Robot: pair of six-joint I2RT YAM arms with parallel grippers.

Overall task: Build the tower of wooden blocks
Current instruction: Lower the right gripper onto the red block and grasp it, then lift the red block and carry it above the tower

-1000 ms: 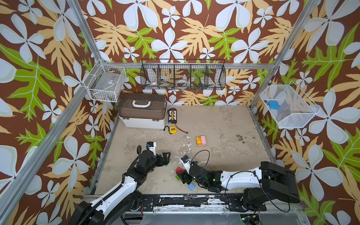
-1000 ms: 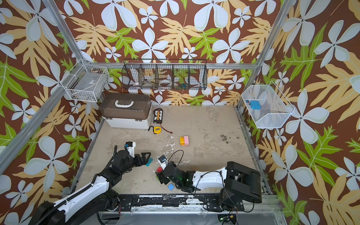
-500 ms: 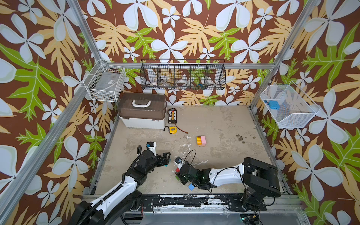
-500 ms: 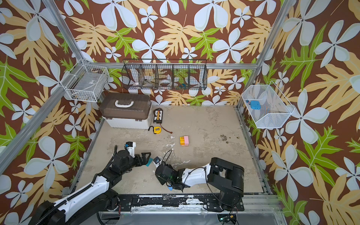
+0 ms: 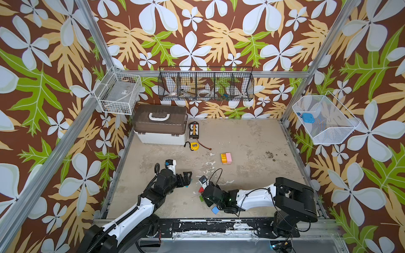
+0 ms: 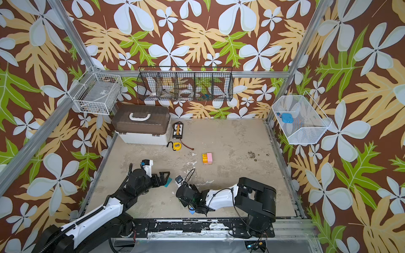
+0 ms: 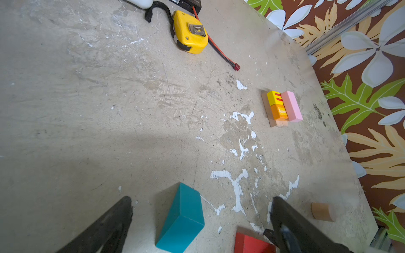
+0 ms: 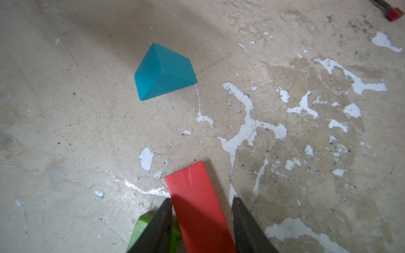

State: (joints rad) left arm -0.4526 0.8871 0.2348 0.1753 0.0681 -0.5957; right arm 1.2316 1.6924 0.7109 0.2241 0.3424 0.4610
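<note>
My left gripper (image 7: 201,200) stands open low over the floor, with a teal roof-shaped block (image 7: 182,219) lying loose between its fingers. In both top views it sits at the front left (image 5: 187,177) (image 6: 164,177). My right gripper (image 8: 201,199) is closing on a flat red block (image 8: 197,201), both fingers at its sides. A green block (image 8: 140,230) lies under one finger. The teal block (image 8: 163,72) shows further off in the right wrist view. The tower (image 5: 226,158) is a plain wood base carrying yellow, orange and pink blocks. A blue block (image 5: 215,210) lies beside the right arm.
A plain wood cylinder (image 7: 323,212) lies well to the right of the left gripper. A yellow tape measure (image 5: 194,146) with a red wire, a black device (image 5: 194,130) and a brown-lidded white box (image 5: 161,124) sit at the back left. Wire baskets (image 5: 206,86) hang on the walls.
The right arm has folded and shifted left, and its jaws are closing in on the red block. The left arm has stayed where it was.
</note>
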